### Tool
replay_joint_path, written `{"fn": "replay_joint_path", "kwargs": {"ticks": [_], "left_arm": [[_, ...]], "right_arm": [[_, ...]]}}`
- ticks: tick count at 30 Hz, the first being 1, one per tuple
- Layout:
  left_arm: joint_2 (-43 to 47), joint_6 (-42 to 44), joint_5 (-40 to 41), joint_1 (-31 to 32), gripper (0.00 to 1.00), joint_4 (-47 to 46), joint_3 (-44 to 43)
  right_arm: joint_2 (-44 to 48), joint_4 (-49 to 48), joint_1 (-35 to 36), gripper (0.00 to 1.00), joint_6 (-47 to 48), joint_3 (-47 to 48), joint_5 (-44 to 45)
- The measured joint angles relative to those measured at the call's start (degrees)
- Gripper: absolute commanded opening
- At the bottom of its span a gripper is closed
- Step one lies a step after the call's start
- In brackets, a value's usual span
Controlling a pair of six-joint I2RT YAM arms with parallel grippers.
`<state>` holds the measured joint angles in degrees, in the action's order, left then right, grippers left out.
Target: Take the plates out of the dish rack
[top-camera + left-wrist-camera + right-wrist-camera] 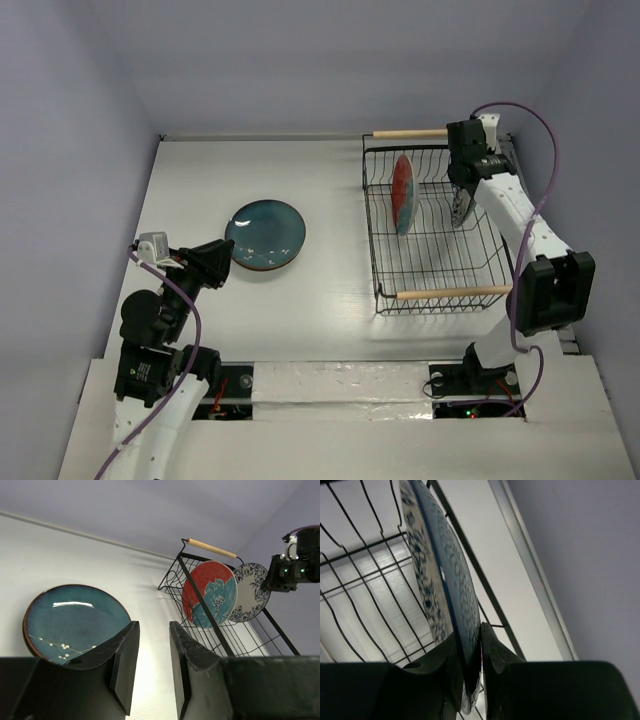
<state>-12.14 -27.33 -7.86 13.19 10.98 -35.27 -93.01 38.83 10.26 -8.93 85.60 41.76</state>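
Observation:
The black wire dish rack (470,262) with wooden handles stands at the right. A red plate with a teal flower (402,192) stands upright in it, also seen in the left wrist view (210,594). My right gripper (461,208) is shut on the rim of the white-blue floral plate (442,580), which stands on edge in the rack (365,600). The plate also shows in the left wrist view (251,591). A dark teal plate (266,234) lies flat on the table, on top of other plates. My left gripper (213,266) is open and empty beside it (75,617).
The white table ends at grey walls at the back and sides. The rack's far handle (410,133) and near handle (452,292) run left to right. The rack's right side lies close to the table's right edge (530,565).

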Motion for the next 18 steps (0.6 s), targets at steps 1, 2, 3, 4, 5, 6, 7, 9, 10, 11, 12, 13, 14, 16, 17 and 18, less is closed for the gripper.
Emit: {"fn": "replay_joint_path", "kwargs": {"ticks": [1,2,3,4,5,6,7,9,10,11,12,13,14,16,17,18], "left_arm": [[0.0,0.0,0.0,0.0,0.28,0.0,0.0],[0.0,0.0,0.0,0.0,0.28,0.0,0.0],[0.0,0.0,0.0,0.0,0.28,0.0,0.0],[0.0,0.0,0.0,0.0,0.28,0.0,0.0],[0.0,0.0,0.0,0.0,0.28,0.0,0.0],[0.0,0.0,0.0,0.0,0.28,0.0,0.0],[0.0,0.0,0.0,0.0,0.28,0.0,0.0],[0.0,0.0,0.0,0.0,0.28,0.0,0.0],[0.0,0.0,0.0,0.0,0.28,0.0,0.0],[0.0,0.0,0.0,0.0,0.28,0.0,0.0],[0.0,0.0,0.0,0.0,0.28,0.0,0.0],[0.0,0.0,0.0,0.0,0.28,0.0,0.0],[0.0,0.0,0.0,0.0,0.28,0.0,0.0],[0.0,0.0,0.0,0.0,0.29,0.0,0.0],[0.0,0.0,0.0,0.0,0.29,0.0,0.0],[0.0,0.0,0.0,0.0,0.29,0.0,0.0]], "right_arm": [[0.4,0.3,0.0,0.0,0.2,0.5,0.2],[0.9,0.4,0.0,0.0,0.4,0.9,0.4],[1.3,0.6,0.0,0.0,0.4,1.2,0.6],[2.0,0.8,0.0,0.0,0.4,1.5,0.9],[2.5,1.1,0.0,0.0,0.4,1.6,1.1],[3.3,1.5,0.1,0.0,0.4,1.7,1.2],[3.9,1.8,0.2,0.0,0.3,1.7,1.2],[5.7,2.3,0.3,0.0,0.3,1.7,0.9],[7.0,2.3,0.3,0.0,0.1,1.7,0.6],[8.3,2.3,0.4,0.0,-0.1,1.7,0.1],[10.0,2.2,0.4,0.0,-0.4,1.7,-0.4],[11.4,2.2,0.4,0.0,-0.7,1.7,-0.7],[13.5,2.2,0.4,0.0,-1.0,1.7,-1.1],[16.9,2.1,0.4,0.0,-1.9,1.7,-1.9],[18.9,1.9,0.4,0.0,-2.3,1.7,-2.4],[20.9,1.7,0.4,0.0,-2.9,1.7,-3.1]]}}
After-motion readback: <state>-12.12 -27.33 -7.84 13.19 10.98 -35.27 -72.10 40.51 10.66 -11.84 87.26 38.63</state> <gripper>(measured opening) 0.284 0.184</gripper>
